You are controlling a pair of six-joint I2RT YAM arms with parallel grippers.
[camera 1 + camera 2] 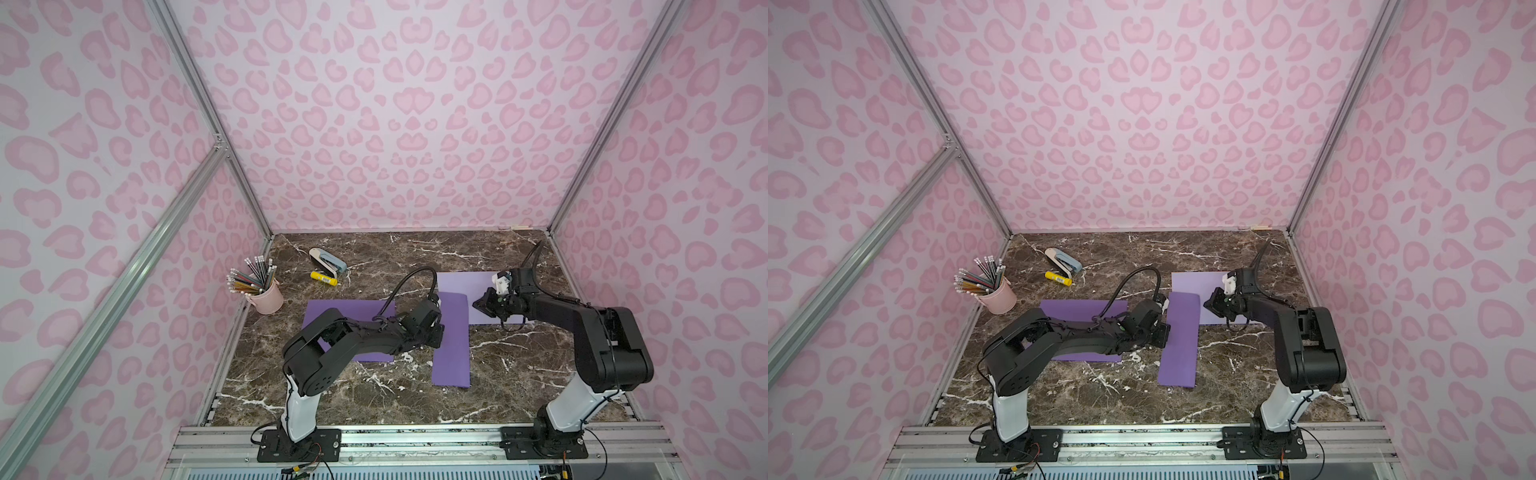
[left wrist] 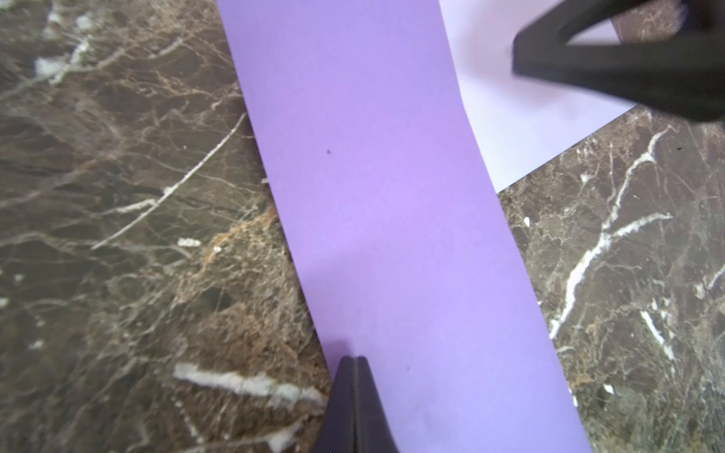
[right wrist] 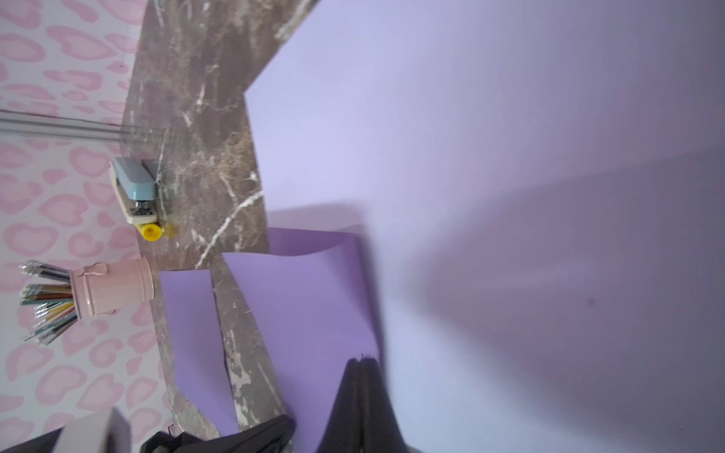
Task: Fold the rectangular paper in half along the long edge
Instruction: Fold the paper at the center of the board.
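Observation:
The purple paper (image 1: 452, 345) (image 1: 1179, 349) lies mid-table as a long narrow strip, doubled over. At its far end two layers show, the upper one lifting slightly (image 3: 310, 298). My left gripper (image 1: 436, 332) (image 2: 354, 359) is shut, its tips down on the strip's left long edge about midway along. My right gripper (image 1: 478, 305) (image 3: 363, 359) is also shut, with nothing between the jaws. It sits at the strip's right long edge near the far end, beside a pale lilac sheet (image 1: 461, 284). The same strip fills the middle of the left wrist view (image 2: 392, 215).
A second purple sheet (image 1: 349, 311) lies partly under my left arm. The pale lilac sheet (image 3: 470, 157) lies under my right arm. At the back left are a pink cup of pencils (image 1: 268, 297), a stapler (image 1: 328, 261) and a yellow tube (image 1: 324, 278). Patterned walls enclose three sides.

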